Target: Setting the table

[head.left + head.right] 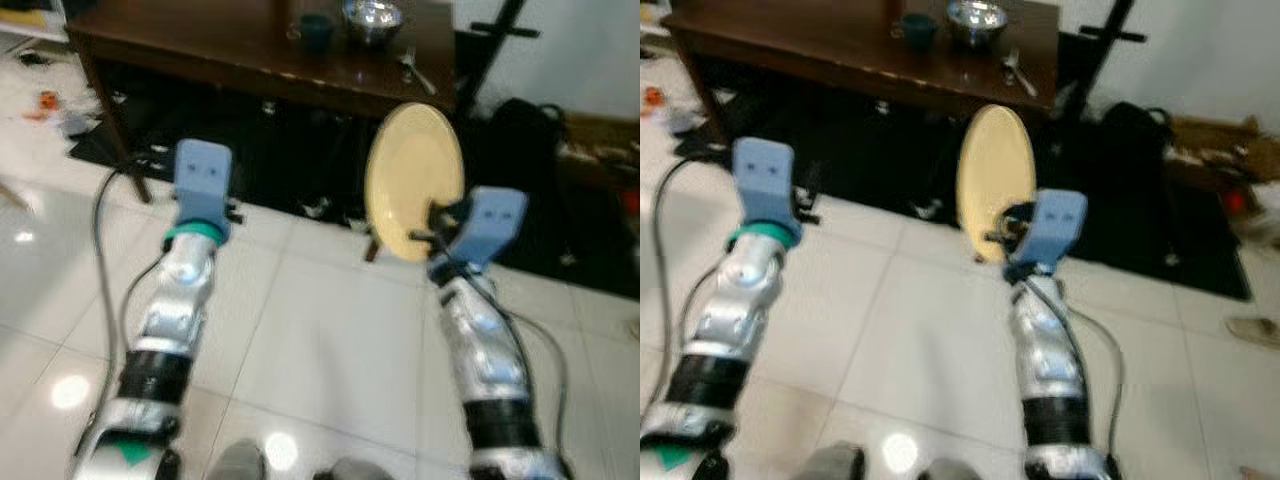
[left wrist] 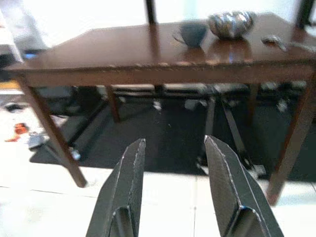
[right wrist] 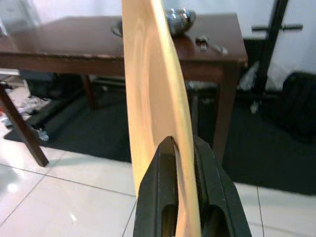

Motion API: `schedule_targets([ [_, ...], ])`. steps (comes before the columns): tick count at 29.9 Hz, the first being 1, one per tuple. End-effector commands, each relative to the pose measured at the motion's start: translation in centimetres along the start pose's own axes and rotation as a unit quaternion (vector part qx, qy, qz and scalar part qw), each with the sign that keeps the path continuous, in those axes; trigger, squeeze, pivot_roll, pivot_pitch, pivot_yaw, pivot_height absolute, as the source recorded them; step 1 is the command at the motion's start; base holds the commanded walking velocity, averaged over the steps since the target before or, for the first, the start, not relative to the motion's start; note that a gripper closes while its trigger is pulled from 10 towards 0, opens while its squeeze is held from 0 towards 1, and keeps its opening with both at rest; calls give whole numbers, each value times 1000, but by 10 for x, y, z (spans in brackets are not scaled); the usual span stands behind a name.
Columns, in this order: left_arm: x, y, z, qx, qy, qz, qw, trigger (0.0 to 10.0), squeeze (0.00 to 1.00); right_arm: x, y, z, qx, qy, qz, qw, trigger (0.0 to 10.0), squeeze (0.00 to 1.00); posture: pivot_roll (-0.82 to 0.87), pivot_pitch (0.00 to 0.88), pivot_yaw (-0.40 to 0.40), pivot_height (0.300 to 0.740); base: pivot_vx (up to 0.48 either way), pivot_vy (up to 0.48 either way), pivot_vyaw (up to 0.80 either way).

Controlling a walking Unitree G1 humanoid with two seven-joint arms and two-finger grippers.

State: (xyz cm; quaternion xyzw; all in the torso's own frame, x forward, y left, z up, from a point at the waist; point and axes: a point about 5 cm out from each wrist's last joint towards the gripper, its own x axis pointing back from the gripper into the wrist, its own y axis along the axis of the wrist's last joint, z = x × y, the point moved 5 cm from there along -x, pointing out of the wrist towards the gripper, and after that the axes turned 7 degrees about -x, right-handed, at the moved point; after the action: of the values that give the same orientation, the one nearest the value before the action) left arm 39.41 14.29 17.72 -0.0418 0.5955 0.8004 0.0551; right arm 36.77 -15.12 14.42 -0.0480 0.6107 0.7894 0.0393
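Note:
My right gripper [image 1: 432, 224] is shut on the rim of a pale yellow plate [image 1: 412, 180], which it holds upright on edge in front of the dark wooden table [image 1: 200, 45]. In the right wrist view the plate [image 3: 153, 98] rises between the two black fingers [image 3: 160, 192]. My left gripper [image 2: 173, 163] is open and holds nothing, pointing at the table from a short way off. A dark blue mug [image 1: 315, 28], a shiny metal bowl [image 1: 372, 20] and cutlery [image 1: 415, 70] sit on the table's right part.
A dark mat [image 1: 300, 170] lies under the table on white floor tiles. A black stand [image 1: 495, 45] and a black bag [image 1: 530, 130] are right of the table. Clutter [image 1: 50, 105] lies on the floor at far left.

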Motion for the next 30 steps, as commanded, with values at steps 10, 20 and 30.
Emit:
schedule_targets([
  [10, -1, 4, -11, 1, -17, -10, 1000, 10000, 0, 1, 5, -9, -3, -8, -11, 1000, 10000, 0, 3, 0, 9, 740, 429, 0, -334],
  [20, -1, 11, -4, -25, 4, -33, 999, 10000, 0, 2, 27, 32, -88, 89, -29, 992, 10000, 0, 5, 0, 13, 740, 430, 0, 0],
  [30, 2, 19, 5, -61, 9, -59, 996, 10000, 0, 11, 7, 79, -235, 192, 72, 950, 10000, 0, 17, 0, 9, 740, 429, 0, 0],
])
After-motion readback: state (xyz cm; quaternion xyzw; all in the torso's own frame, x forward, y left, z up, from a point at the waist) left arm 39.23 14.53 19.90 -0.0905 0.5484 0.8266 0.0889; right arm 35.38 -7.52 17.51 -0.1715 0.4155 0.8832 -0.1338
